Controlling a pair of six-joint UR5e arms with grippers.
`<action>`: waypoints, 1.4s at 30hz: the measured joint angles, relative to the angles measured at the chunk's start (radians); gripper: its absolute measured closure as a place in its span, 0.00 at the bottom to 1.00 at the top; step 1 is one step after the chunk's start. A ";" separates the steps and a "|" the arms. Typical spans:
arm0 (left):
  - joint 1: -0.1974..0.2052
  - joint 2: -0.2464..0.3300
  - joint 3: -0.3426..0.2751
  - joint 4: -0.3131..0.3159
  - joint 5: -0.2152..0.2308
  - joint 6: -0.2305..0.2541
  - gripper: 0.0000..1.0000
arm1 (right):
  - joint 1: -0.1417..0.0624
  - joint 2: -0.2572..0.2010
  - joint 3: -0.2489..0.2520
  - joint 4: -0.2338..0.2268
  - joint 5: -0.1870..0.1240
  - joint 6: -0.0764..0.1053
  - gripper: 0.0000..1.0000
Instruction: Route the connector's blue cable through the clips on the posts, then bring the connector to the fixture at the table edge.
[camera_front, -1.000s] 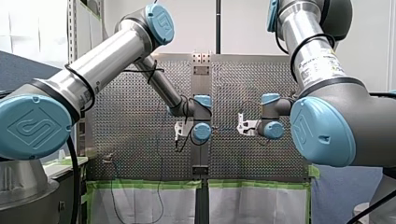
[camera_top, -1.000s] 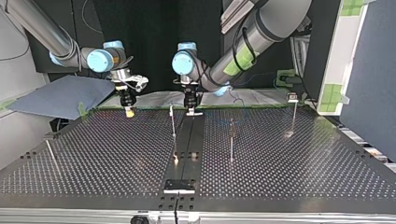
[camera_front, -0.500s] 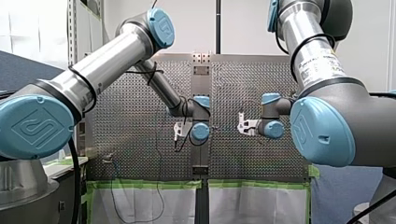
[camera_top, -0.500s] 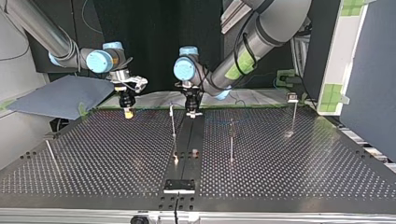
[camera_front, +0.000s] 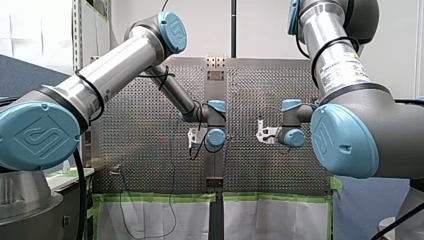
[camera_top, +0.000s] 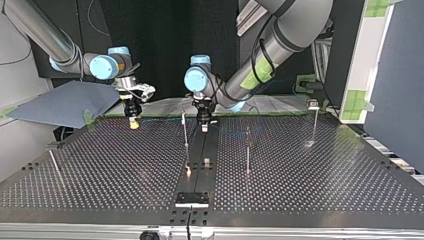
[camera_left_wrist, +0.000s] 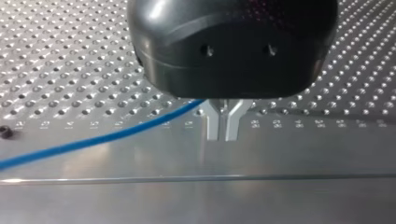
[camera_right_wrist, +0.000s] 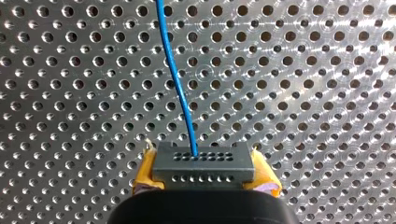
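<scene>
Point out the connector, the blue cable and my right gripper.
connector (camera_right_wrist: 204, 163): right wrist view, middle of its block.
blue cable (camera_right_wrist: 173, 74): right wrist view, stretch ahead of connector.
right gripper (camera_right_wrist: 204, 173): right wrist view, between yellow pads.

The connector (camera_right_wrist: 204, 163), a dark grey block with two rows of holes, is clamped in the right gripper (camera_right_wrist: 204, 171). Its blue cable (camera_right_wrist: 175, 70) leaves one hole and runs ahead, slightly curved.
</scene>
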 joint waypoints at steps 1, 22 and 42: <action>0.001 0.000 0.002 -0.002 0.001 0.000 0.90 | 0.000 0.000 -0.002 0.001 0.000 0.000 1.00; 0.002 0.001 0.009 -0.022 0.000 0.002 0.18 | -0.001 0.002 -0.015 0.009 -0.004 0.002 1.00; -0.006 0.001 0.010 -0.084 0.106 0.015 0.00 | 0.001 0.002 -0.017 0.015 -0.010 0.002 1.00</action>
